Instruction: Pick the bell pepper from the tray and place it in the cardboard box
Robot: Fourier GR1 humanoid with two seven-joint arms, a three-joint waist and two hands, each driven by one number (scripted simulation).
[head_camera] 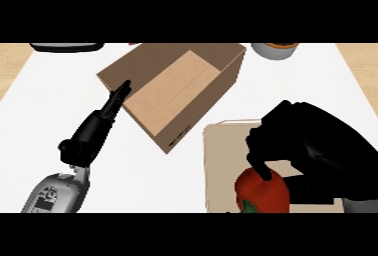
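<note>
A red bell pepper (260,194) with a green stem lies on the beige tray (221,165) at the lower right. My right hand (310,145) hangs over it, fingers curled down round the pepper's top and far side, hiding part of it. The open cardboard box (177,85) stands tilted at the upper middle, its opening facing up. My left hand (92,132) stretches up from the lower left with straight fingers, their tips touching the box's left rim.
A grey cup (275,50) stands at the back right and a dark dish (66,47) at the back left, both cut by the view's top. Wooden counter strips show at both far sides of the white surface.
</note>
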